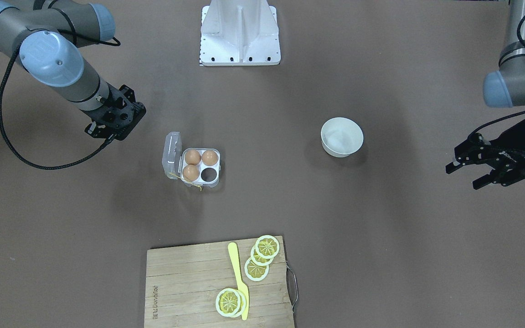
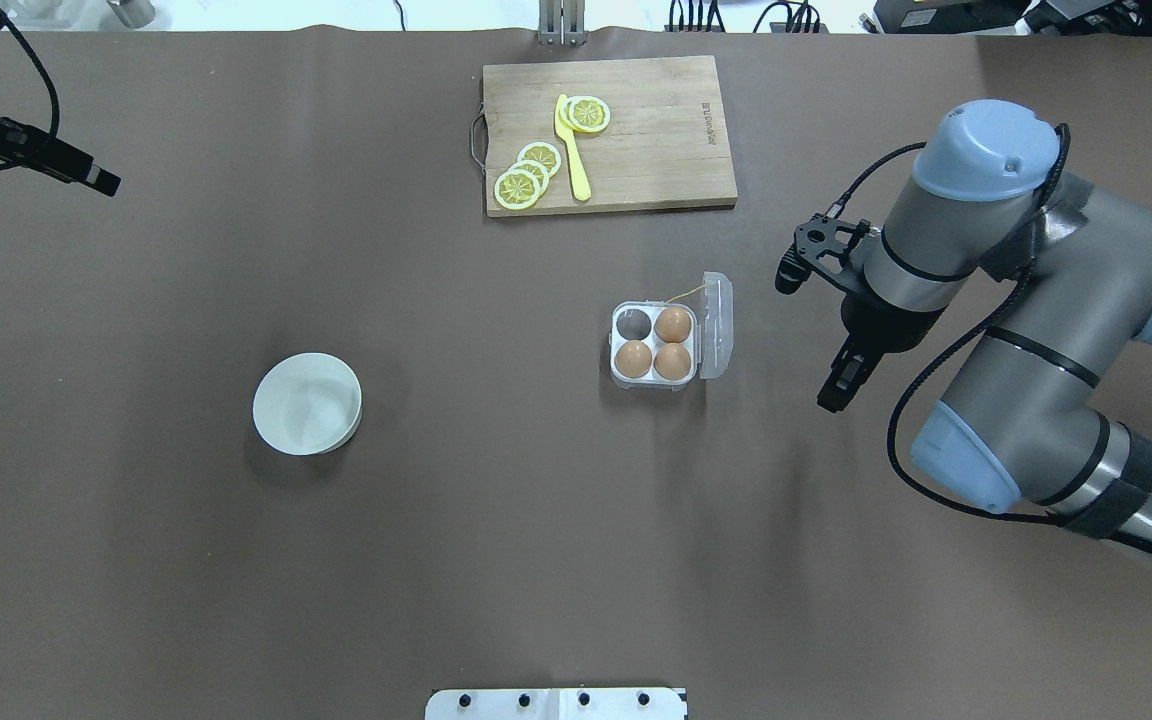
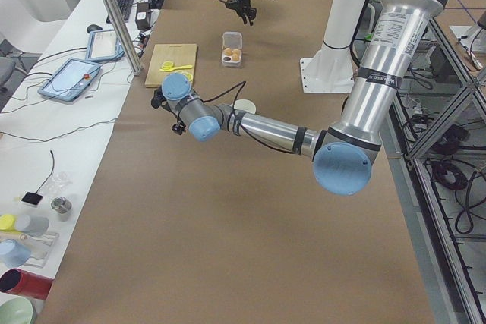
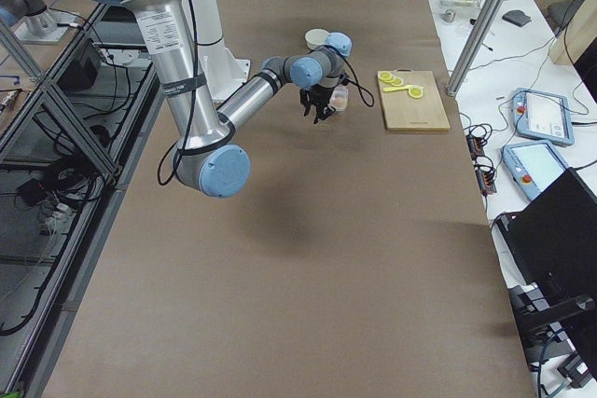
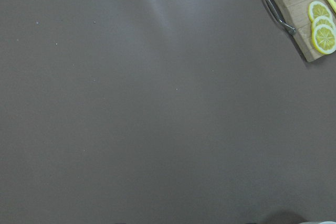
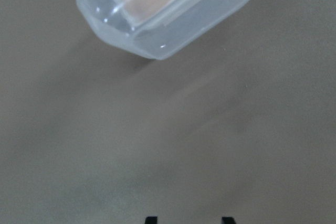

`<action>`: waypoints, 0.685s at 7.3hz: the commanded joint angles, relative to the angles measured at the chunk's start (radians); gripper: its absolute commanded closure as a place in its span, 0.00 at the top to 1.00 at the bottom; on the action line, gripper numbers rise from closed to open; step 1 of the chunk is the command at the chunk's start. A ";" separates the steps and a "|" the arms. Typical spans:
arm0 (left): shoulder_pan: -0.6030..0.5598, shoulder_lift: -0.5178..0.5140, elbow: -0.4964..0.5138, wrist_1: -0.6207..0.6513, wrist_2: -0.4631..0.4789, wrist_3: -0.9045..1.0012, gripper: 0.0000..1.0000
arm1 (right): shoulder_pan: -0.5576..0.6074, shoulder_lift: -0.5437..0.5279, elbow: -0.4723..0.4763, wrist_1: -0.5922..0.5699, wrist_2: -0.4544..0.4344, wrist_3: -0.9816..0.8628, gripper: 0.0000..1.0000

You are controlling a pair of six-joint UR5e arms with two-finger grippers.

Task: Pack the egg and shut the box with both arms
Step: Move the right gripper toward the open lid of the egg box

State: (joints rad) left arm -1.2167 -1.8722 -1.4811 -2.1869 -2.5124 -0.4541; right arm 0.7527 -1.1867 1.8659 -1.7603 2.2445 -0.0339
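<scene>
The clear box (image 1: 213,181) (image 2: 622,378) lies mid-table with its lid (image 1: 172,155) (image 2: 716,325) hinged open to one side. Three brown eggs (image 1: 193,156) fill three cells. The fourth cell (image 1: 208,173) (image 2: 634,323) is empty. A yellow string (image 1: 189,181) trails from the box. No loose egg shows. My right gripper (image 1: 103,132) (image 2: 833,390) (image 6: 189,219) is open and empty, on the lid side of the box and apart from it. My left gripper (image 1: 465,175) is open and empty, far off.
An empty white bowl (image 1: 342,136) (image 2: 307,403) stands between the box and my left gripper. A wooden cutting board (image 1: 185,282) (image 2: 656,140) with lemon slices and a yellow knife lies at the operators' edge. The white stand (image 1: 239,32) is at the robot's base.
</scene>
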 commanded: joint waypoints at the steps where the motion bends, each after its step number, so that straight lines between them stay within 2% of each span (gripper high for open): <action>1: 0.000 0.001 0.001 0.004 0.000 0.000 0.81 | -0.003 0.077 -0.046 0.002 0.000 0.000 0.51; 3: -0.001 -0.001 0.010 0.004 0.000 0.000 0.81 | 0.016 0.104 -0.066 0.045 -0.002 0.002 0.51; 5: -0.003 0.001 0.005 0.004 0.000 0.000 0.81 | 0.017 0.140 -0.154 0.125 -0.002 0.002 0.51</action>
State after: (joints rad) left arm -1.2189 -1.8720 -1.4749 -2.1829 -2.5127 -0.4540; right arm 0.7682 -1.0731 1.7624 -1.6746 2.2429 -0.0323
